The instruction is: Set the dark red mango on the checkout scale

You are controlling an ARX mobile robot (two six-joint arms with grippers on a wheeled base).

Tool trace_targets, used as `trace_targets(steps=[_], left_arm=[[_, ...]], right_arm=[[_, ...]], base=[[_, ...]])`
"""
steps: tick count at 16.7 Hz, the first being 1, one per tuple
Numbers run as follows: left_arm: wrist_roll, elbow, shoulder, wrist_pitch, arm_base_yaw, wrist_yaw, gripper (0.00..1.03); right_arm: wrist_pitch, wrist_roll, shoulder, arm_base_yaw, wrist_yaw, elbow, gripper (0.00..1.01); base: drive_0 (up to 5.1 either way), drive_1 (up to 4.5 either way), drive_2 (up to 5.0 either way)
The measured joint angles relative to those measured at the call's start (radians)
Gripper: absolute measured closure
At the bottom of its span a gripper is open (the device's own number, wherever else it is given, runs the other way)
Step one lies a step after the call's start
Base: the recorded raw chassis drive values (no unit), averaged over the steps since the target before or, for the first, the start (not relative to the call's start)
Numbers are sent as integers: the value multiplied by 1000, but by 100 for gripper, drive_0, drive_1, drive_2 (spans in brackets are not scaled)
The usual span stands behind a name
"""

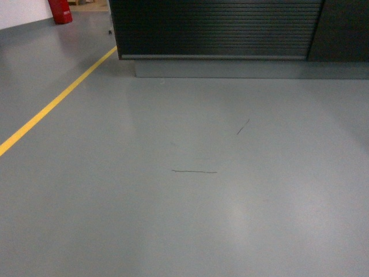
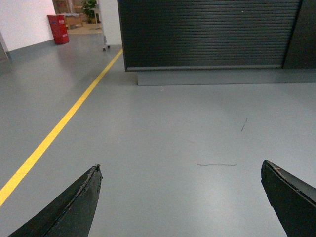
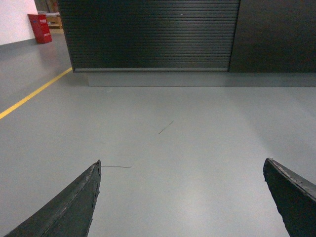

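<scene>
left gripper [image 2: 180, 197] spread wide, empty | right gripper [image 3: 180, 197] likewise | grey floor [image 1: 184, 190] ahead, ribbed checkout [image 1: 219, 26] front beyond | mango not in view, scale unseen | likely firm, glossy-slick: grip across its middle

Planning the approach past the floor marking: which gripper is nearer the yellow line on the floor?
Left. The yellow line runs past the left gripper close on its left side; from the right gripper, the line lies farther off to the left. Both grippers are open and empty.
</scene>
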Motion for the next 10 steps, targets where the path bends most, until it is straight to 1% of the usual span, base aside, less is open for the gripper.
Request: trace_targets(steps=[10], left_arm=[[0,0,0,-4,0,0,5]], right_arm=[[-5,0,0,0,0,0,3]], base=[[1,433,-431]])
